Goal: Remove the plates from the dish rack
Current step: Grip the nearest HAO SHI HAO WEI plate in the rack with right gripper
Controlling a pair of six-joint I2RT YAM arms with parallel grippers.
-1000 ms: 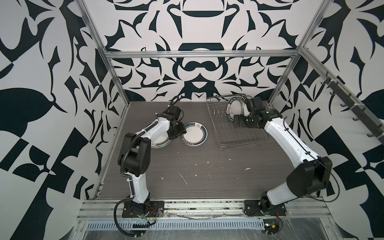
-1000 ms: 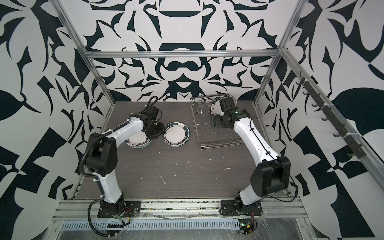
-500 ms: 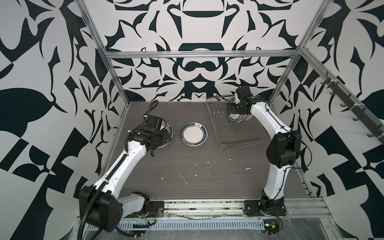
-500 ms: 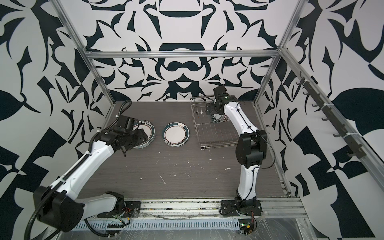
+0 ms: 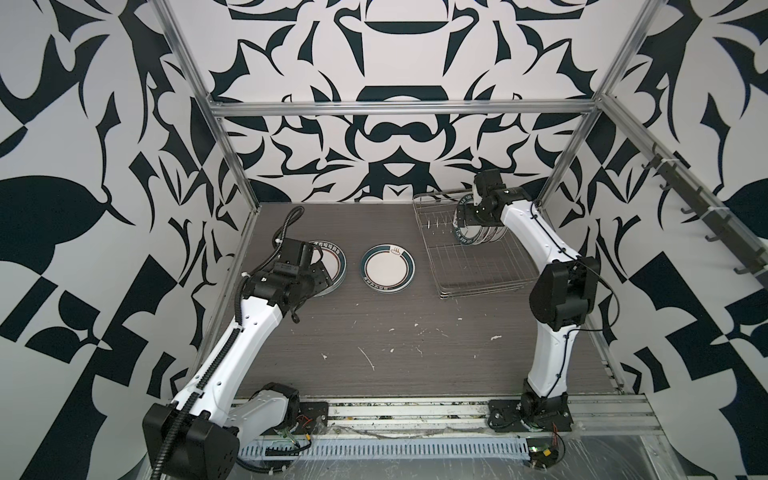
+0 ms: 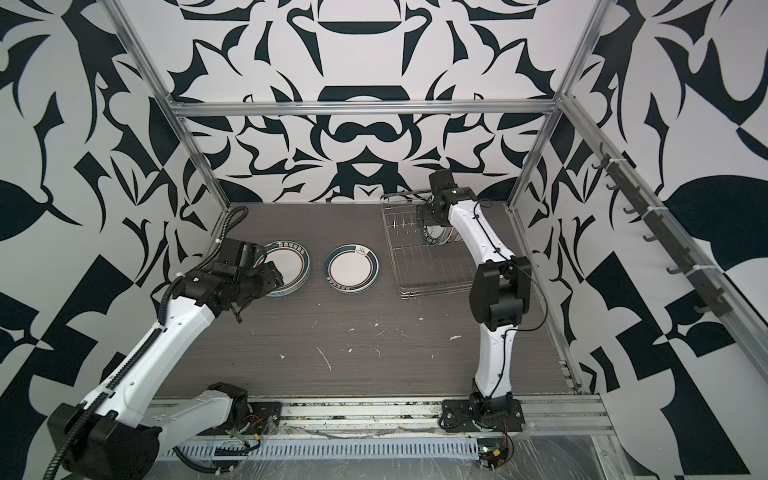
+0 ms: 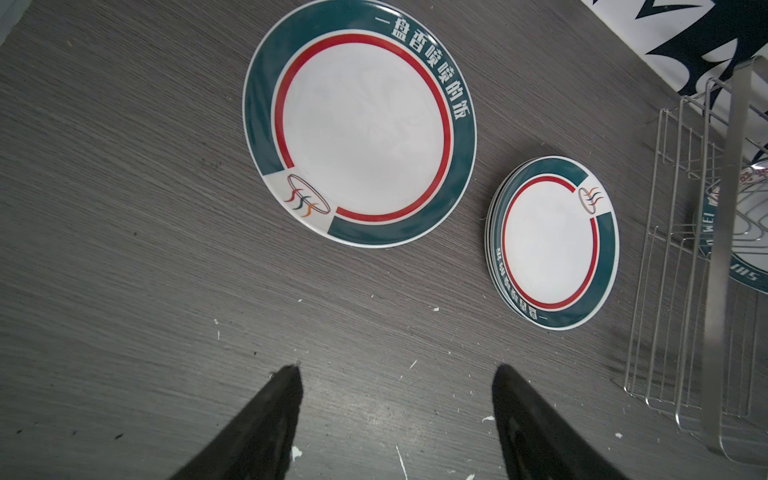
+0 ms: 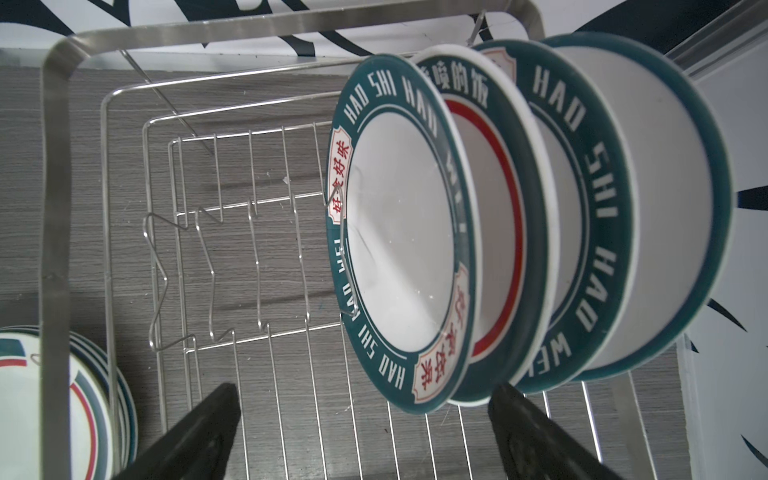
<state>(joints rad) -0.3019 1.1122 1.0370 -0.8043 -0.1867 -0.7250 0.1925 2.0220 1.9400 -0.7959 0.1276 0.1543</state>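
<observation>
The wire dish rack (image 5: 478, 270) (image 6: 436, 270) stands at the back right, with several teal-rimmed plates (image 5: 478, 235) (image 6: 440, 237) upright at its far end. In the right wrist view these plates (image 8: 399, 249) lean in the rack (image 8: 54, 208), and the rims of the front two dip between the fingers of my open right gripper (image 8: 365, 390) without touching them. Two stacks of plates (image 7: 550, 243) (image 5: 387, 269) lie flat on the table. My left gripper (image 7: 397, 370) (image 5: 318, 278) hangs open over bare table beside the left stack.
White flecks (image 5: 368, 357) litter the dark wood-grain tabletop. Aluminium frame posts (image 5: 232, 153) stand at the back corners, and a hook rail (image 5: 706, 224) runs along the right wall. The rack's near half (image 5: 482, 266) holds no plates.
My left gripper has drawn back from the left stack toward the front left, its jaws wider. My right gripper has moved to the back of the rack, up to the standing plates.
</observation>
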